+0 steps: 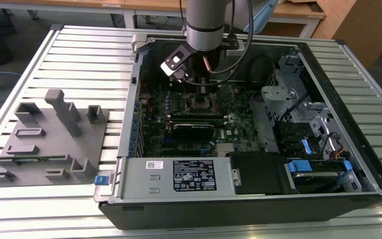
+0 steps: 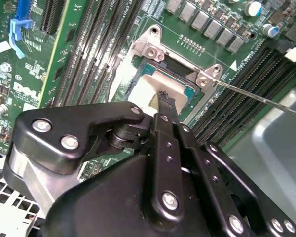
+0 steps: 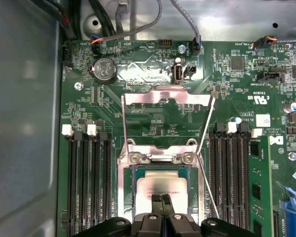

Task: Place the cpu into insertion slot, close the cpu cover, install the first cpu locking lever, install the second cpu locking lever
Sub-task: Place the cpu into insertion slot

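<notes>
table [image 1: 78, 50]: slatted metal is carrying the open computer case [image 1: 244, 211].
cpu [image 3: 160, 183]: is sitting in the insertion slot [image 3: 138, 170].
gripper [image 3: 161, 200]: fingers are meeting, holding nothing, tips at the cpu.
remaining: cpu cover [image 3: 167, 96] is standing open; both levers are unlatched.

The cpu cover [image 3: 166, 97] and seemingly raised levers [image 3: 125, 123] crowd the insertion slot [image 3: 122, 192].

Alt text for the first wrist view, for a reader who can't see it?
The shut gripper hangs over the cpu, which lies in the insertion slot of a green motherboard. The cpu cover is swung open beyond it, both thin levers unlatched, with memory slots on either side.
</notes>
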